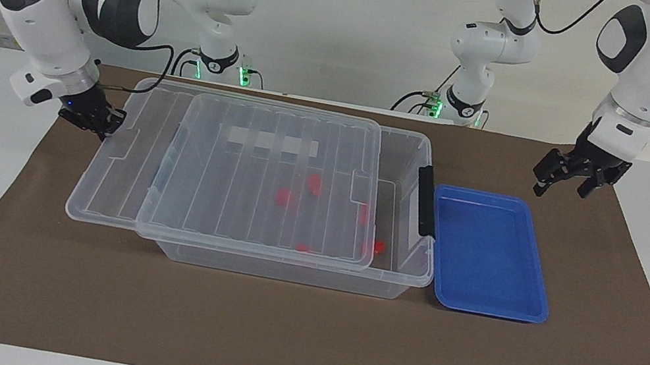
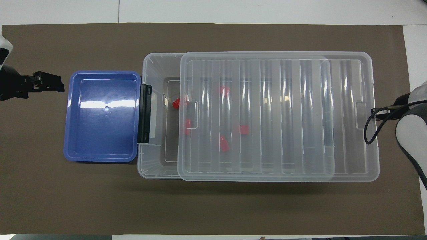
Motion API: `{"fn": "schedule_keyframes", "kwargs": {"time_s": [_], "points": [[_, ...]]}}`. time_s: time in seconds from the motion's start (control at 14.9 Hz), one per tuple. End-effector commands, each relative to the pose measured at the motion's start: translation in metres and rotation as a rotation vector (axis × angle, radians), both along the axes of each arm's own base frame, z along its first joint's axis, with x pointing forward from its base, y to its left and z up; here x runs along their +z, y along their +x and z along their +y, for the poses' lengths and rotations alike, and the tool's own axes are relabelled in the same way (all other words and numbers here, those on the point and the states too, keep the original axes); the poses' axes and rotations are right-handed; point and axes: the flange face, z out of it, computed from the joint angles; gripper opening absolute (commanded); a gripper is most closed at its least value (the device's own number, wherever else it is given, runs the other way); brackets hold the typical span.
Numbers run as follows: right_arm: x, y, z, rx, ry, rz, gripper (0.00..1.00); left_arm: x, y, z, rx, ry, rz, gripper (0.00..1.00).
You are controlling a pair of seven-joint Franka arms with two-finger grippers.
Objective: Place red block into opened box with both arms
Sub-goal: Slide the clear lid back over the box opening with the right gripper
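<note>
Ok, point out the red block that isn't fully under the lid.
The red block nearest the black latch: it pokes out past the lid's edge; the other four lie wholly under the lid.

The right claw (image 1: pixel 90 120), fingertips together, sits low by the bench's right-arm end. The left claw (image 1: pixel 568 178) hangs spread over the left-arm end.

Five red blocks (image 2: pixel 224 144) counted inside the one clear box (image 2: pixel 151 166), though four sit blurred under its single ribbed lid (image 2: pixel 277 116); one blue tray (image 2: pixel 101 116); one brown mat (image 2: pixel 213 206); two arms (image 1: pixel 645 72)
</note>
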Motion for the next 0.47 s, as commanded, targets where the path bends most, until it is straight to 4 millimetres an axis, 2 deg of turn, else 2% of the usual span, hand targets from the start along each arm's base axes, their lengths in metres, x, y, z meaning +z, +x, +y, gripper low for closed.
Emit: {"fn": "schedule_keyframes", "kwargs": {"time_s": [0.0,0.4], "points": [[-0.011,-0.008,0.018,-0.013,0.012,0.0,0.0,0.0,-0.002,0.003,-0.002,0.0,0.012,1.0],[-0.019,-0.011,0.051,-0.021,0.011,-0.022,0.0,0.001,-0.002,0.002,-0.002,0.0,0.011,1.0]]}}
